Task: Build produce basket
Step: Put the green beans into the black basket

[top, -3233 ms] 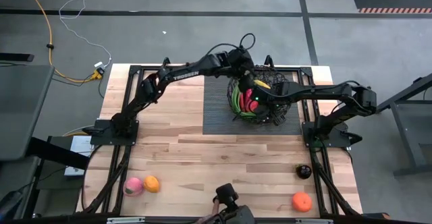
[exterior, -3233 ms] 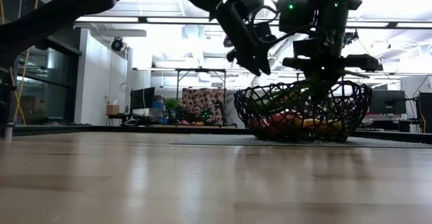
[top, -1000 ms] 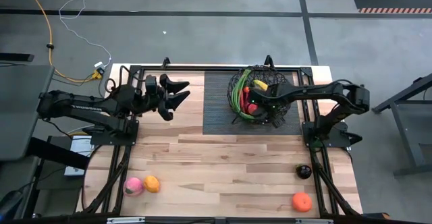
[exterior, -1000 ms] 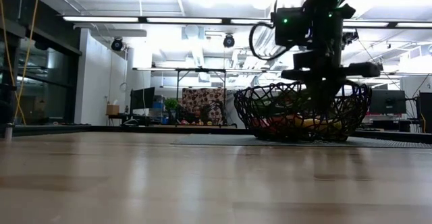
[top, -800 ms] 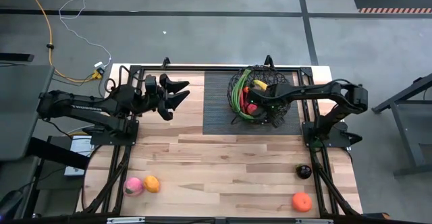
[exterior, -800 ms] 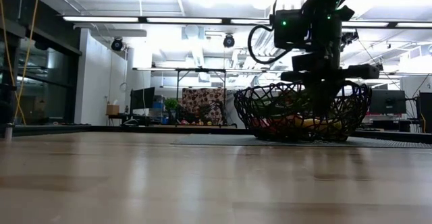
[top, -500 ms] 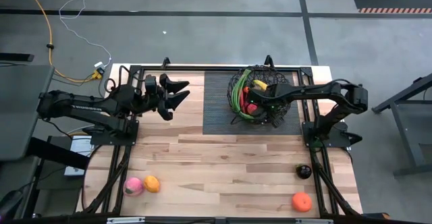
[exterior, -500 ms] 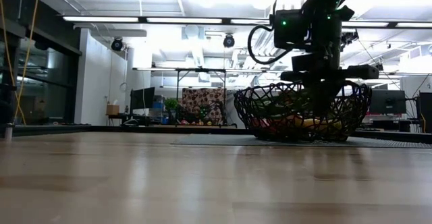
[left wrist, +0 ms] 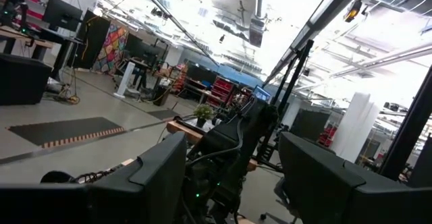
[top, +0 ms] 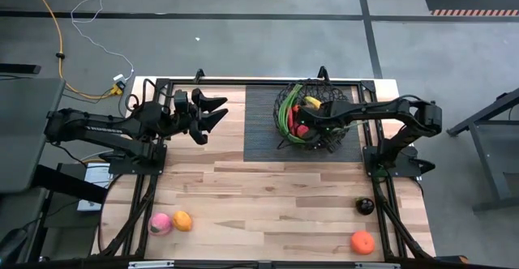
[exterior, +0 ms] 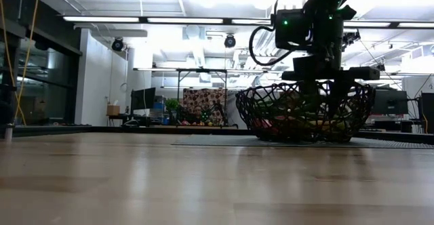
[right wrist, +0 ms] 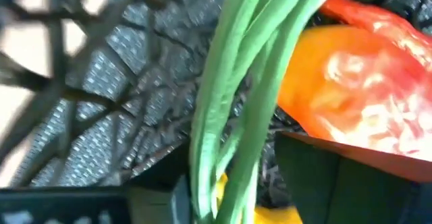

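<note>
High view, basket: the black wire basket (top: pixel 310 120) sits on a dark ribbed mat (top: pixel 263 131) at the far side of the wooden table (top: pixel 268 196); green stalks (top: pixel 284 117), a red chili (top: pixel 296 120) and a yellow banana (top: pixel 311 101) show inside it.
High view, right gripper: the right gripper (top: pixel 309 128) reaches down into the basket over the produce; its fingers cannot be made out from here.
High view, left gripper: the left gripper (top: pixel 217 111) hangs over the table's far left part, well apart from the basket, fingers spread and empty.
High view, loose produce: a pink peach (top: pixel 160 224) touching an orange (top: pixel 182 220) near left; a dark plum (top: pixel 365 206) and a second orange (top: pixel 362 241) near right.
Low view: the right gripper (exterior: pixel 321 103) is lowered into the basket (exterior: pixel 304 112), its fingers parted behind the wire.
Left wrist view: two dark fingers (left wrist: pixel 158 177) stand apart with nothing between; only the room shows beyond.
Right wrist view: green stalks (right wrist: pixel 236 109) run between the parted fingers (right wrist: pixel 337 183), not pinched; a red-orange mango (right wrist: pixel 344 96) lies beside them on the basket wire (right wrist: pixel 101 116).
</note>
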Controlling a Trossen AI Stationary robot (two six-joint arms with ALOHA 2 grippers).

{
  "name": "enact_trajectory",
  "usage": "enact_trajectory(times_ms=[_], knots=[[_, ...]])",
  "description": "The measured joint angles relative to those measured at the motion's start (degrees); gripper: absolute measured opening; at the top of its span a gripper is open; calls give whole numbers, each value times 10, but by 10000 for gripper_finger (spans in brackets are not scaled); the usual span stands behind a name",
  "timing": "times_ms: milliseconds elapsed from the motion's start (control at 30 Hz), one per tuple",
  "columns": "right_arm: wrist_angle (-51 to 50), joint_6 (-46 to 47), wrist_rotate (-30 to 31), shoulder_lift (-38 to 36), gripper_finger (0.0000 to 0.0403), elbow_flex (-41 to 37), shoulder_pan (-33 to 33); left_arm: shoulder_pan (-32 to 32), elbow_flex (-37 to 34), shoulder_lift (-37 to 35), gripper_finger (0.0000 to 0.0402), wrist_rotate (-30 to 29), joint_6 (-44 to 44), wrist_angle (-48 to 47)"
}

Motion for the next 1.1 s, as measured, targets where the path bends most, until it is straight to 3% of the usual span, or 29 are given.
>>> enact_trajectory(times_ms=[233,733,1100], knots=[[-4,-1,17,0,203,0,0,0,0,0,225,0,0,0],[-34,4,-11,-78,204,0,0,0,0,0,225,-9,0,0],[-92,66,-8,-146,204,0,3,0,0,0,225,-9,0,0]])
